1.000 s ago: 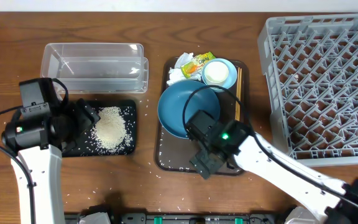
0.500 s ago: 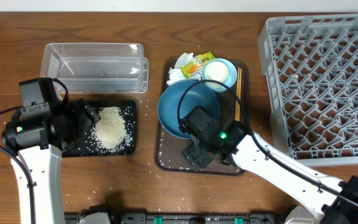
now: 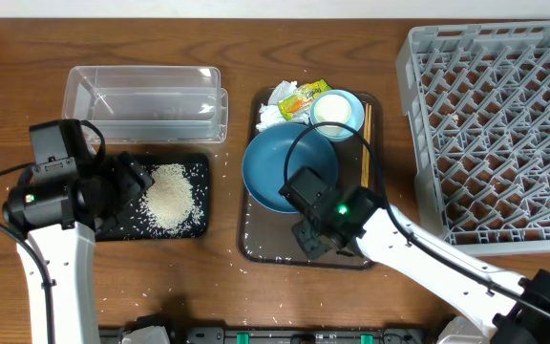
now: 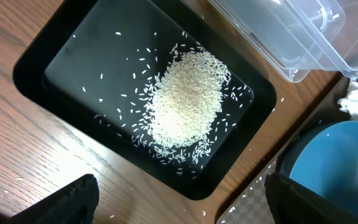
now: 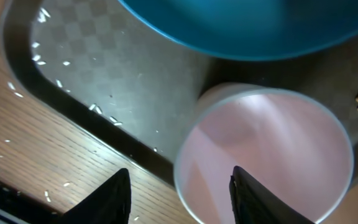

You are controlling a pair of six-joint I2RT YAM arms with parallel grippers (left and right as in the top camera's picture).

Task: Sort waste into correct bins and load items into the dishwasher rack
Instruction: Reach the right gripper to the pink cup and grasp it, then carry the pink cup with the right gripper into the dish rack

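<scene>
The right gripper stands parted astride the rim of the small pink plastic cup, one finger inside, one outside, unclamped. The large blue bowl lies just ahead of the fingertips; a slipping pinch could tip the cup against it

White is seen in the heaped and scattered rice grains, set off against the plain black tray, while the tub is clear and colourless and the table is brown with a wood grain. A fine checkered texture is carried by the dark brown serving tray. Deep blue is shown by the large bowl, pale pink by the cup, light blue with a white inside by the small bowl, white by the napkin, yellow-green by the wrapper, light wood by the chopsticks, and grey in an open lattice by the rack.
</scene>
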